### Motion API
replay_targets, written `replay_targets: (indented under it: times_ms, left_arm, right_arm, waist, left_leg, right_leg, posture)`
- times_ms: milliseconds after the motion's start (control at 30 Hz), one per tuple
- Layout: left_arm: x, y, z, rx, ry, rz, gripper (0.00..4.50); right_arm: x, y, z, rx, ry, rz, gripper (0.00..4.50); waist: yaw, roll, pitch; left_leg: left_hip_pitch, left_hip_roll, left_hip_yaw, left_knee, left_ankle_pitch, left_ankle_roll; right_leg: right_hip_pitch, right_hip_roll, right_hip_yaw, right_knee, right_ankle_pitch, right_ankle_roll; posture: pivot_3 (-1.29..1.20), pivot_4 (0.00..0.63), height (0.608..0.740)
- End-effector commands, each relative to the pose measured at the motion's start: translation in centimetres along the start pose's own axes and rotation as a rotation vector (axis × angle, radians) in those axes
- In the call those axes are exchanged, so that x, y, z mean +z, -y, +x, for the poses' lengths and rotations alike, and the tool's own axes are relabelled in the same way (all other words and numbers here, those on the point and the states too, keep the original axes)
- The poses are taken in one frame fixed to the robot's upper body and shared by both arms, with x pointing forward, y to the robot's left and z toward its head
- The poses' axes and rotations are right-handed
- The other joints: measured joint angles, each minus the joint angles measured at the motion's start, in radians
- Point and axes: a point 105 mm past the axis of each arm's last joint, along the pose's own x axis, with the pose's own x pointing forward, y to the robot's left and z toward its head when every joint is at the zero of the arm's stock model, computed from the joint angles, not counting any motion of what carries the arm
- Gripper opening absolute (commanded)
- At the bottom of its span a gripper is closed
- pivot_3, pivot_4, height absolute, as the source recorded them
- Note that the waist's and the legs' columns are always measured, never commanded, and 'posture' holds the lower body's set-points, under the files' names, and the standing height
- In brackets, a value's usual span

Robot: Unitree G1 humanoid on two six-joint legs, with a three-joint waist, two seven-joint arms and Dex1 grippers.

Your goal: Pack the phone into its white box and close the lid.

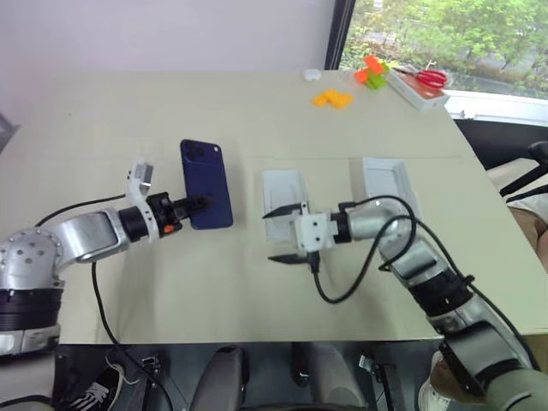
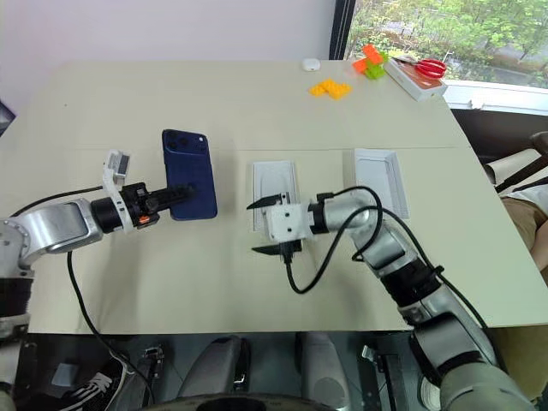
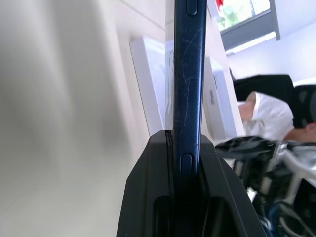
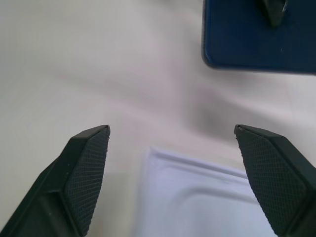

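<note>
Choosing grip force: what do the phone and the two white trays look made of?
Phone: glossy dark-blue glass or coated metal; its edge shows sheen and fine scratches. The white trays: matte white, probably cardboard, with low folded-looking walls.

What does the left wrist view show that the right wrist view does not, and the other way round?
Left wrist view: the phone seen edge-on with its side buttons, clamped in the left gripper, whose jaws are shut on it; a second white tray behind it; a seated person beyond. Right wrist view: the right gripper, jaws wide open and holding nothing, and the phone's flat blue face. Both: the phone, the beige table and the nearer white tray.
</note>
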Motion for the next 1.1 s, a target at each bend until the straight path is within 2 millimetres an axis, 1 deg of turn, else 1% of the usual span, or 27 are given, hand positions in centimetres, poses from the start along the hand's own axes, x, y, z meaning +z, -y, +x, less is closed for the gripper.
replay_targets:
  times_ms: [33, 100, 167, 267, 333, 400, 433, 500, 667, 700, 833, 967, 1033, 1100]
  left_arm:
    - [1.7, 1.2, -0.5, -0.043, 0.069, 0.048, 0.00]
    - [1.5, 1.1, -0.4, -0.039, 0.064, 0.050, 0.00]
    - [1.3, 1.0, -0.4, -0.036, 0.064, 0.052, 0.00]
    - [1.2, 0.9, -0.4, -0.037, 0.067, 0.046, 0.00]
    - [1.0, 0.8, -0.4, -0.031, 0.067, 0.043, 0.00]
    - [0.9, 0.8, -0.5, -0.030, 0.065, 0.043, 0.00]
    - [0.9, 0.8, -0.5, -0.030, 0.065, 0.043, 0.00]
    - [0.9, 0.9, -0.5, -0.035, 0.063, 0.045, 0.00]
    - [1.0, 1.0, -0.4, -0.031, 0.063, 0.050, 0.00]
    - [1.0, 1.0, -0.4, -0.031, 0.063, 0.050, 0.00]
    - [1.2, 1.1, -0.4, -0.034, 0.066, 0.048, 0.00]
    - [1.1, 1.2, -0.4, -0.041, 0.068, 0.046, 0.00]
    - [1.2, 1.3, -0.4, -0.041, 0.071, 0.046, 0.00]
    - [1.3, 1.2, -0.5, -0.035, 0.073, 0.047, 0.00]
  right_arm:
    - [-1.4, -0.9, -0.3, 0.061, -0.107, 0.077, 4.32]
    - [-0.8, -1.1, -0.3, 0.089, -0.080, 0.207, 4.32]
    - [-0.4, -1.8, -0.3, 0.140, -0.071, 0.307, 4.32]
    - [-0.1, -1.9, -0.1, 0.155, -0.058, 0.407, 4.32]
    - [-0.1, -1.7, 0.2, 0.143, -0.052, 0.483, 4.32]
    - [-0.4, -1.6, 0.3, 0.141, -0.074, 0.479, 4.32]
    - [-0.7, -1.6, 0.4, 0.133, -0.099, 0.459, 4.09]
    - [-1.2, -1.3, 0.6, 0.110, -0.123, 0.443, 3.44]
    - [-2.1, -1.1, 0.7, 0.085, -0.169, 0.400, 0.82]
    - [-2.0, -1.2, 0.6, 0.095, -0.162, 0.401, 0.49]
    - [-0.6, -1.7, 0.3, 0.120, -0.102, 0.416, 0.46]
    - [0.2, -2.3, 0.0, 0.119, -0.086, 0.428, 0.46]
    - [1.2, -3.2, 0.1, 0.131, -0.068, 0.439, 0.46]
    - [2.4, -4.0, 0.6, 0.132, -0.039, 0.444, 0.46]
  waist:
    - [0.002, 0.000, 0.000]
    - [0.001, 0.000, 0.000]
    - [-0.001, 0.000, 0.000]
    - [-0.001, 0.000, 0.000]
    - [-0.001, 0.000, 0.000]
    - [0.000, 0.000, 0.000]
    - [0.000, 0.000, 0.000]
    - [0.000, 0.000, 0.000]
    - [0.000, 0.000, 0.000]
    - [-0.001, 0.000, 0.000]
    - [0.000, 0.000, 0.000]
    - [0.000, 0.000, 0.000]
    - [0.000, 0.000, 0.000]
    - [0.000, 0.000, 0.000]
  left_leg:
    - [0.000, 0.000, -0.001, 0.000, 0.000, 0.000]
    - [-0.002, 0.000, 0.000, 0.000, 0.000, 0.000]
    - [-0.003, -0.001, 0.000, 0.000, 0.000, -0.001]
    - [-0.006, -0.002, 0.000, 0.000, 0.000, -0.001]
    - [-0.007, -0.002, 0.000, 0.000, 0.000, -0.001]
    - [-0.007, -0.002, 0.000, 0.001, 0.000, -0.001]
    - [-0.007, -0.003, 0.000, 0.001, 0.000, -0.001]
    - [-0.007, -0.003, 0.000, 0.001, 0.000, -0.001]
    - [-0.007, -0.004, 0.000, 0.001, 0.001, -0.001]
    - [-0.007, -0.004, 0.000, 0.002, 0.001, -0.001]
    - [-0.006, -0.004, 0.000, 0.002, 0.001, -0.001]
    - [-0.006, -0.004, 0.000, 0.002, 0.001, -0.001]
    - [-0.006, -0.004, 0.000, 0.003, 0.001, -0.001]
    - [-0.006, -0.004, 0.000, 0.003, 0.001, -0.001]
  right_leg:
    - [0.000, 0.000, -0.001, 0.000, 0.000, 0.000]
    - [-0.001, -0.001, -0.001, 0.000, 0.000, 0.000]
    - [-0.003, -0.003, -0.001, 0.000, 0.000, 0.000]
    - [-0.007, -0.005, -0.001, 0.001, 0.000, 0.001]
    - [-0.007, -0.005, -0.002, 0.001, 0.001, 0.001]
    - [-0.007, -0.005, -0.002, 0.001, 0.001, 0.001]
    - [-0.007, -0.005, -0.002, 0.002, 0.001, 0.001]
    - [-0.007, -0.006, -0.002, 0.002, 0.001, 0.001]
    - [-0.007, -0.006, -0.002, 0.002, 0.001, 0.001]
    - [-0.007, -0.006, -0.002, 0.002, 0.001, 0.001]
    - [-0.007, -0.006, -0.002, 0.003, 0.001, 0.002]
    - [-0.007, -0.006, -0.002, 0.004, 0.001, 0.002]
    - [-0.007, -0.006, -0.002, 0.004, 0.001, 0.002]
    - [-0.007, -0.006, -0.002, 0.004, 0.001, 0.001]
  posture:
    - [0.00, 0.150, 0.740]
    - [0.00, 0.150, 0.740]
    - [0.00, 0.150, 0.740]
    - [0.00, 0.150, 0.740]
    - [0.00, 0.150, 0.740]
    - [0.00, 0.150, 0.740]
    - [0.00, 0.150, 0.740]
    - [0.00, 0.150, 0.740]
    - [0.00, 0.150, 0.740]
    - [0.00, 0.150, 0.740]
    - [0.00, 0.150, 0.740]
    - [0.00, 0.150, 0.740]
    - [0.00, 0.150, 0.740]
    - [0.00, 0.150, 0.740]
